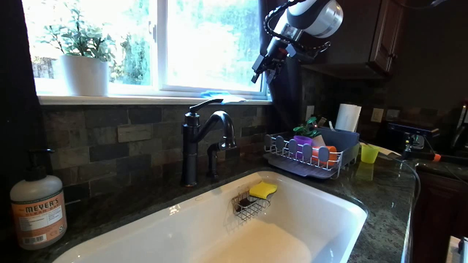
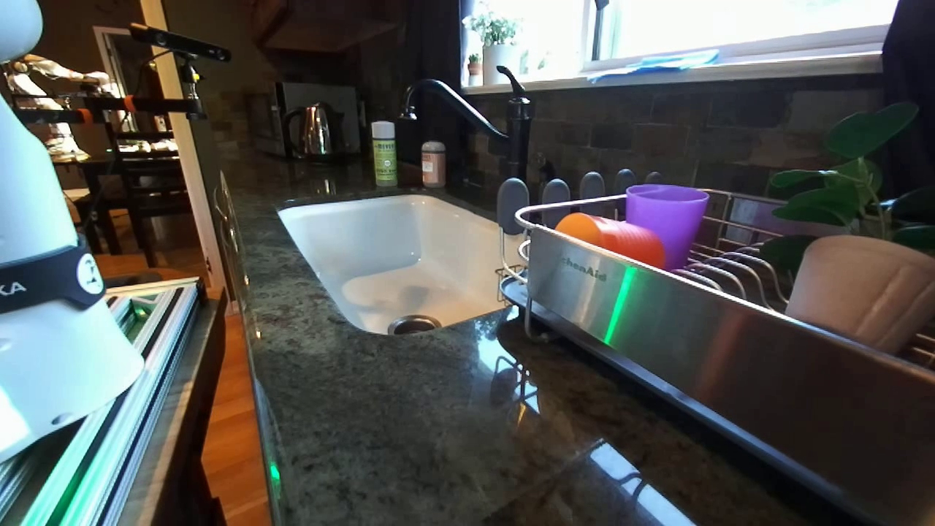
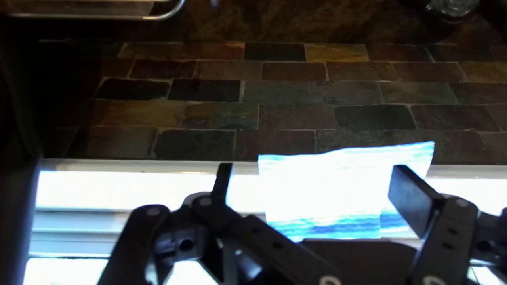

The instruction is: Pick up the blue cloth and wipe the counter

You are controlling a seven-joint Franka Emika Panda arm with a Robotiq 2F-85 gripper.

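Observation:
The blue cloth is a flat, blue-and-white piece, washed out by the window light. It lies on the window sill behind the faucet, in both exterior views (image 1: 223, 97) (image 2: 657, 64), with its edge over the sill's front. My gripper (image 1: 262, 77) is in the air above the cloth and to its right in an exterior view, apart from it. In the wrist view the open, empty gripper (image 3: 311, 178) has its fingers spread, with the cloth (image 3: 324, 190) showing between and beyond them. The dark stone counter (image 2: 365, 424) surrounds the sink; it also shows in an exterior view (image 1: 387, 208).
A black faucet (image 1: 190, 153) stands below the sill, behind the white sink (image 1: 351, 230). A dish rack (image 1: 329, 170) with cups stands right of it. A yellow sponge (image 1: 263, 190), soap bottle (image 1: 38, 212), potted plant (image 1: 85, 75) and dark curtain (image 1: 290, 91) are around.

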